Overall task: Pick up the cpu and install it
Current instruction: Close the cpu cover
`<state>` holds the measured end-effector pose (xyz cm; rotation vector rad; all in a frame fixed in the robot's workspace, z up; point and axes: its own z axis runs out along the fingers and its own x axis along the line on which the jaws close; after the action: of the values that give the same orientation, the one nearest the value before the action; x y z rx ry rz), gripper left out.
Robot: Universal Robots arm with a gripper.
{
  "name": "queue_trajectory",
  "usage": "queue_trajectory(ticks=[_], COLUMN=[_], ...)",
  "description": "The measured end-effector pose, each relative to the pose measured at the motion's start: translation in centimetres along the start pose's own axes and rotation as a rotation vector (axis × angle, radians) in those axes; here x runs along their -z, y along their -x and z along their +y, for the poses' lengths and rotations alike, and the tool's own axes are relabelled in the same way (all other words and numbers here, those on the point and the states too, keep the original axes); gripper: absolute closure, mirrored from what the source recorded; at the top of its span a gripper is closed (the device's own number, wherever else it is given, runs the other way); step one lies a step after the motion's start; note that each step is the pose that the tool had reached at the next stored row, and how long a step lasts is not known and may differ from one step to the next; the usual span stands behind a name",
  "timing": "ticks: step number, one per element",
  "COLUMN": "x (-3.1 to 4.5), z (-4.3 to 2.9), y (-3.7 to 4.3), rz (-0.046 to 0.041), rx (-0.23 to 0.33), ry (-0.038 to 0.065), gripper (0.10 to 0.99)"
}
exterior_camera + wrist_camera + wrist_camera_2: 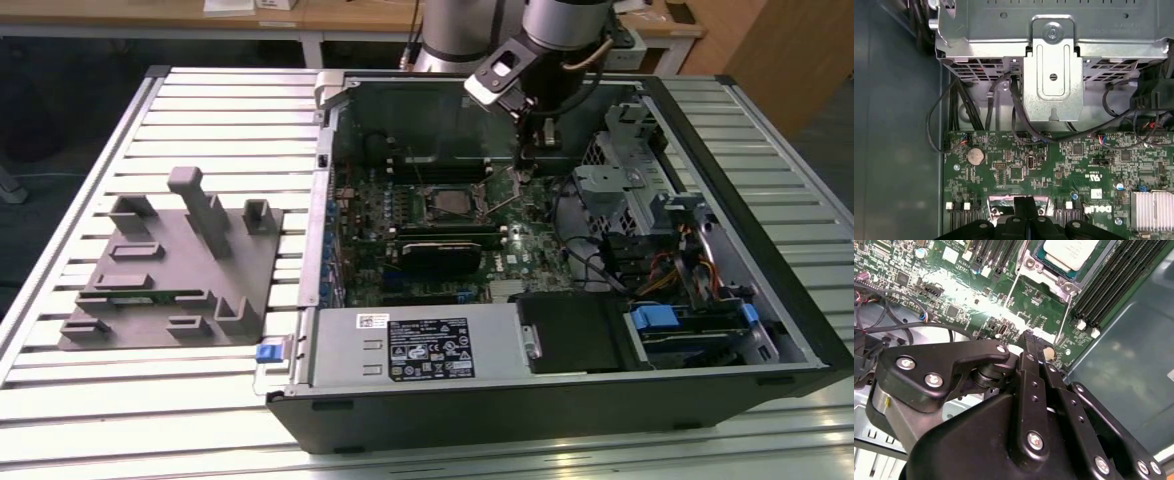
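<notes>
Second wrist view: pale silver square cpu looks socketed; my end effector hangs beside it, pressed together; securing probably needs gentleness.

Printed label on box in open case, lettering too small to read; small sticker beside it, likewise illegible. White lettering and a logo on green board in the first wrist view, shown upside down; tiny part codes not legible

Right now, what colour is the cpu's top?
The cpu is pale silver-white, clearest in the second wrist view.
</notes>
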<state>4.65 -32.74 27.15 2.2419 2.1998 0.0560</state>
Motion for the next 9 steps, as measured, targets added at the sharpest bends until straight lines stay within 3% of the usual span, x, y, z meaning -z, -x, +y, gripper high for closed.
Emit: queue_trajectory(ticks=[9], x=[-0.73], z=[0.55], y=[-0.12], rz=[-0.0003], rx=[0.0], ry=[0.0], gripper=[0.98])
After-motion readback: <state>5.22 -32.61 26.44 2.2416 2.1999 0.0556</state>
